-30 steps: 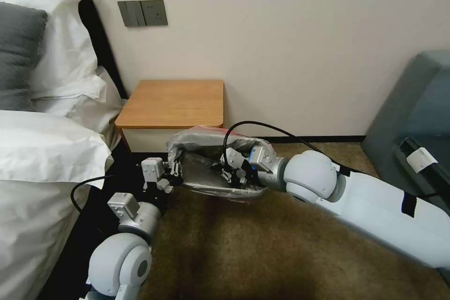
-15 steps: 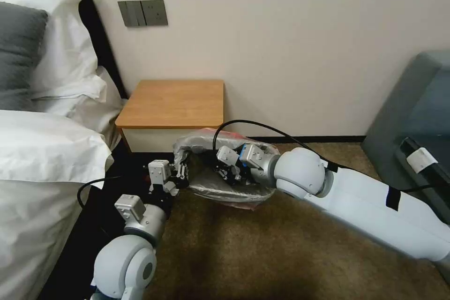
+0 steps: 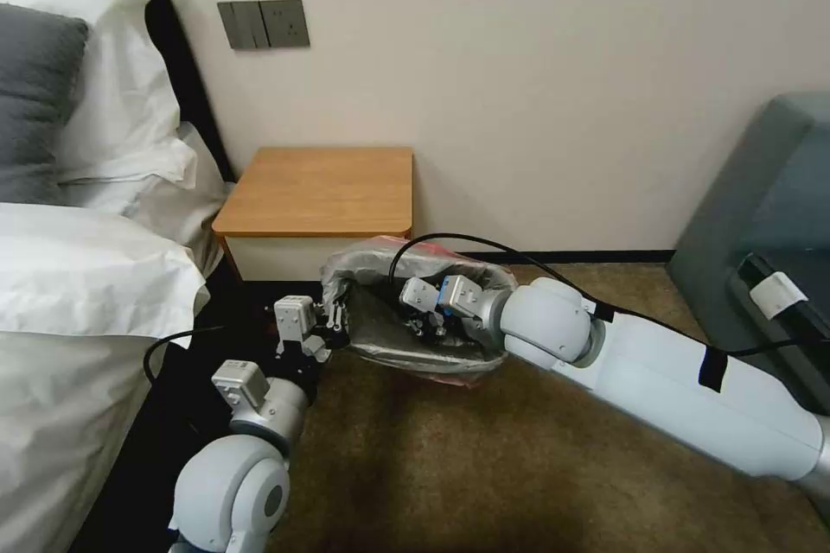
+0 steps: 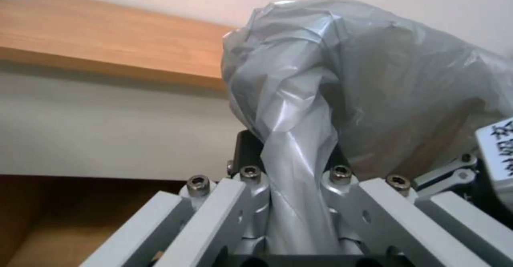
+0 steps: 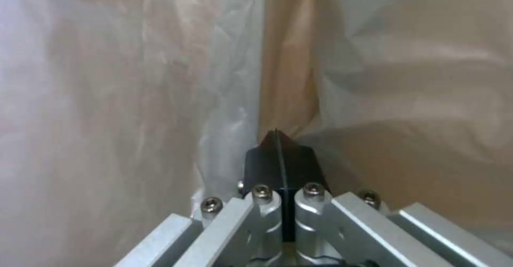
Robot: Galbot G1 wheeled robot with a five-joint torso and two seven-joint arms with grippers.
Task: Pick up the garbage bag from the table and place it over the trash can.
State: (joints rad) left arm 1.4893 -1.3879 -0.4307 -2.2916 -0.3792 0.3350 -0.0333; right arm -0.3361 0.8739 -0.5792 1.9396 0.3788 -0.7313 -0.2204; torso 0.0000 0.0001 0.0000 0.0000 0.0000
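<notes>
Bag (image 3: 380,263) off the surface (image 3: 320,190), now held open in the air just in front of that surface; no can rim covered yet, seating and tucking judged unfinished. Left pincer (image 4: 299,187) at the left edge of the bag's mouth, clamped on a twisted fold of bag. Right pincer (image 5: 279,154) down inside the open bag, tips pressed together, gripping nothing visible, film all around.

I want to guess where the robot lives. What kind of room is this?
Probably a bedroom, maybe a hotel room: a bed with white pillows, a small bedside table, and carpet.
</notes>
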